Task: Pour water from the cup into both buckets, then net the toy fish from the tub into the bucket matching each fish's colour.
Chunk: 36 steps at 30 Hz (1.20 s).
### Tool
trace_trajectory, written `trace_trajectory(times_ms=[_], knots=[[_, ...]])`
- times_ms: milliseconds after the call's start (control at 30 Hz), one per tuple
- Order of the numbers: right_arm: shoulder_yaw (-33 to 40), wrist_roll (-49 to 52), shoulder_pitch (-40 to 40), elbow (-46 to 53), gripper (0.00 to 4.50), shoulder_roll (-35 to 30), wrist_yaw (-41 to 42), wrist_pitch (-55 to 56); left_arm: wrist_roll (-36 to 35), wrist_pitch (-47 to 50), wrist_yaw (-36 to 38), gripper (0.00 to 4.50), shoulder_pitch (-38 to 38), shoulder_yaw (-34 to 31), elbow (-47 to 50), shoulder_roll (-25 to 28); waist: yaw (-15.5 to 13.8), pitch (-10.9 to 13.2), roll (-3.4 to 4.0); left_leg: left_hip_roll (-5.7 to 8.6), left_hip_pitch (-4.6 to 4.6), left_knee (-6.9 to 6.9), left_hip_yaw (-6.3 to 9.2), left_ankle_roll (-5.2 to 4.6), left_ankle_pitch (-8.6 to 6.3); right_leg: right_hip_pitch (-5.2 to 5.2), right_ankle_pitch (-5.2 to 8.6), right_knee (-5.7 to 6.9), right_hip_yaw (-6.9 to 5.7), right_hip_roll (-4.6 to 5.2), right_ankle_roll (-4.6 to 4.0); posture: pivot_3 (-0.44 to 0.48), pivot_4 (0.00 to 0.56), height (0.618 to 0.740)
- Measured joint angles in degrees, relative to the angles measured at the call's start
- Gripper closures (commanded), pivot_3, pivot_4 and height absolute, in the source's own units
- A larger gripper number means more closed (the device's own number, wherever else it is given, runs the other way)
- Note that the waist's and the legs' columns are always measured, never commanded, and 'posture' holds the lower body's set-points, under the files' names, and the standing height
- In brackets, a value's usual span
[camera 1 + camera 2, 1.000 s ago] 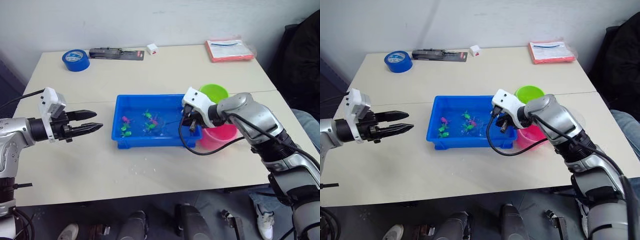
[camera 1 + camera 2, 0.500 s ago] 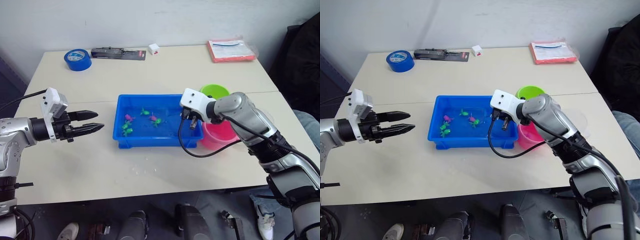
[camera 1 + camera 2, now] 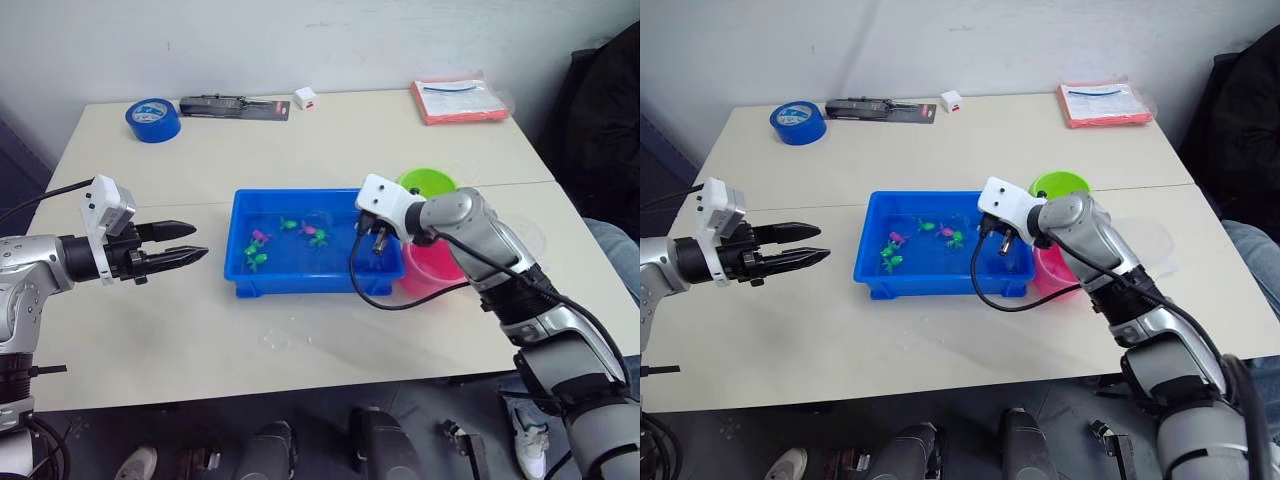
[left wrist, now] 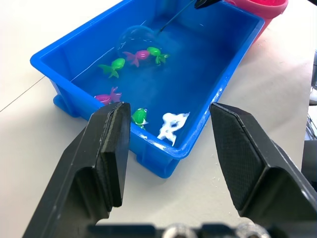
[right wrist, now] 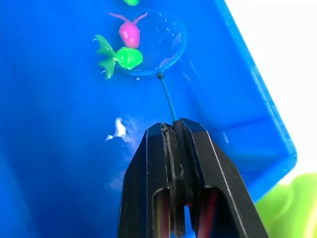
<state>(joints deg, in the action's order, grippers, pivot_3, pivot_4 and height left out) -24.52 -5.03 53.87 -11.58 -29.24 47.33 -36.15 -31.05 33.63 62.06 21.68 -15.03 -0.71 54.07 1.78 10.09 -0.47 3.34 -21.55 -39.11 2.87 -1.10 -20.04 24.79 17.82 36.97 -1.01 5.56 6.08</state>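
The net (image 5: pixel 157 43) is pinched by its handle in the right gripper (image 5: pixel 177 130), its hoop lowered among toy fish (image 5: pixel 130 32) in the tub (image 3: pixel 300 283) at frame centre; the left gripper (image 3: pixel 180 243), jaws spread, is held at left.

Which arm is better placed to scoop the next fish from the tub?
The right. Its gripper already holds the net by the handle, with the hoop beside a pink fish. The left gripper, open, hovers outside the tub.

Silver arms, white wrist blocks, black cables, black ribbed jaws.
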Motion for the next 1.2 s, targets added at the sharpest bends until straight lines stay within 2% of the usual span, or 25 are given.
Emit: trace_trajectory(times_ms=[367,500,700,967,1200], knots=[[0.1,0.2,1.4,-0.3,3.7,1.6,0.7,1.2,0.0,0.0,-0.4,1.71,-0.7,0.0,0.2,0.0,0.0,0.0,0.0,0.0,0.0,0.0,0.0,0.0,0.0,0.01,0.0,0.01,-0.01,0.0,0.0,0.0,0.15,0.737],[-1.6,-3.4,1.3,-0.1,3.7,-1.6,0.9,5.4,0.0,0.0,-0.6,1.71,-1.0,-0.1,0.4,0.0,0.0,0.0,0.01,0.02,0.0,0.0,0.0,0.0,0.0,0.0,0.0,0.0,0.01,0.01,0.0,0.0,0.15,0.737],[-1.7,-6.0,0.9,-0.7,3.7,-2.3,0.9,8.4,-0.1,0.0,-0.6,1.71,-1.3,-0.1,0.5,0.0,0.0,0.0,0.01,0.0,0.0,-0.01,0.0,0.0,0.0,0.01,0.0,0.02,0.01,0.0,0.0,0.0,0.15,0.737],[-4.1,-13.1,-3.9,3.1,3.7,-12.9,3.8,25.7,-0.1,0.0,-0.7,1.71,-1.2,0.0,0.6,-0.2,-0.2,0.0,0.01,0.04,0.0,0.0,0.01,-0.01,0.0,-0.04,0.0,-0.04,0.0,0.02,0.0,0.0,0.15,0.737],[-2.4,-13.0,-6.1,6.6,3.7,-13.5,9.6,22.0,-0.1,-0.3,-0.6,1.71,0.0,0.5,0.5,-1.4,-0.1,0.0,0.01,-0.05,0.01,-0.01,-0.04,0.02,0.0,-0.03,0.0,-0.03,0.03,-0.04,0.0,0.0,0.15,0.737]])
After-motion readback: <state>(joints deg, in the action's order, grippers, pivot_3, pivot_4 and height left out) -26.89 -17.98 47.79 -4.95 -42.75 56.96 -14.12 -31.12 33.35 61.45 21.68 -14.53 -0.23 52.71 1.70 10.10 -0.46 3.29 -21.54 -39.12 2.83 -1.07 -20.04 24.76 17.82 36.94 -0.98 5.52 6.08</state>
